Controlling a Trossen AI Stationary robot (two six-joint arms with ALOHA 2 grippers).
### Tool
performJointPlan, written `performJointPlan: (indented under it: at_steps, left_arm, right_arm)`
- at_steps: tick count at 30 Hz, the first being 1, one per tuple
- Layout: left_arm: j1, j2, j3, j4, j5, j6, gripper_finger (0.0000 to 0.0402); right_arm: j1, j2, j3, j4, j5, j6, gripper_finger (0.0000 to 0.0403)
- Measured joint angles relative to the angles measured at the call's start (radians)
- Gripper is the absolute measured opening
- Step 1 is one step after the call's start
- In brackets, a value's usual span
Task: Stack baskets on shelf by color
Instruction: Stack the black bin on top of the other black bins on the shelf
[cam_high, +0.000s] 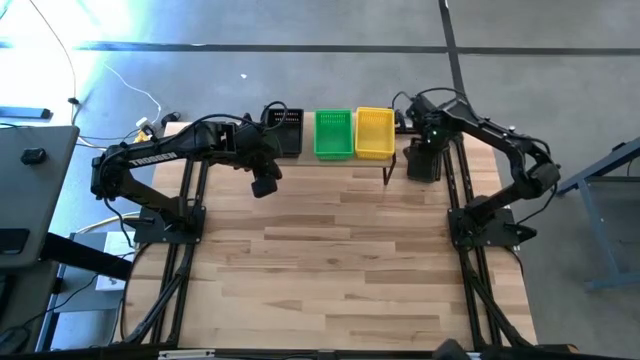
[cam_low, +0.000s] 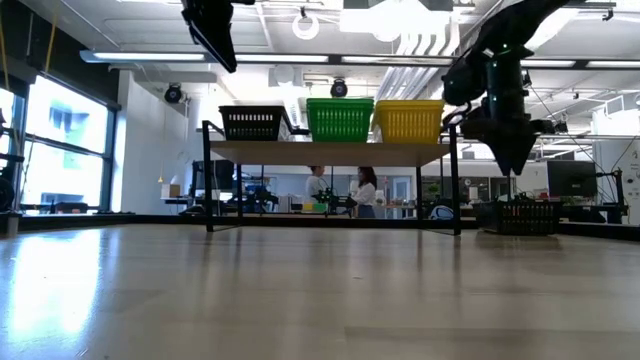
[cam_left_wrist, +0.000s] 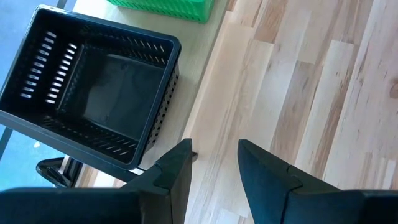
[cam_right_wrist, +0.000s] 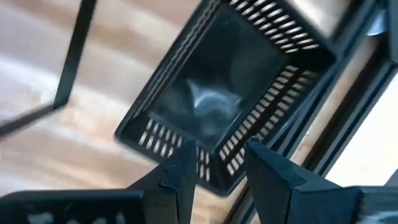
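Observation:
On the shelf (cam_low: 330, 153) at the table's far edge, a black basket (cam_high: 285, 130), a green basket (cam_high: 333, 133) and a yellow basket (cam_high: 375, 132) stand side by side on their bottoms. Another black basket (cam_high: 424, 172) rests on the table just right of the shelf. My right gripper (cam_low: 511, 168) hangs above this basket, open and pointing down, clear of its rim. It looks into the basket (cam_right_wrist: 230, 93) in the right wrist view. My left gripper (cam_high: 265, 185) is raised near the shelf's left end, open and empty, with the shelf's black basket (cam_left_wrist: 93, 93) ahead of it.
The shelf's black metal leg (cam_right_wrist: 74, 56) stands close beside the black basket on the table. The right arm's base (cam_high: 485, 225) is at the table's right edge and the left arm's base (cam_high: 160, 222) at its left. The wooden tabletop (cam_high: 340, 270) stretches toward the near edge.

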Motion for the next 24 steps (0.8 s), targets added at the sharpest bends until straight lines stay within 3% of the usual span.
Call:
performJointPlan:
  at_steps: [6,10,24]
  left_arm:
    - [0.000,0.000,0.000,0.000,0.000,0.000,0.0120]
    - [0.000,0.000,0.000,0.000,0.008,0.000,0.0120]
    - [0.000,0.000,0.000,-0.001,0.011,0.008,0.0120]
  right_arm:
    - [0.061,0.000,0.000,-0.084,0.007,0.020,0.0121]
    - [0.086,-0.011,0.000,-0.102,0.074,0.120,0.0121]
    - [-0.033,-0.001,0.000,0.321,0.131,0.304,0.0121]
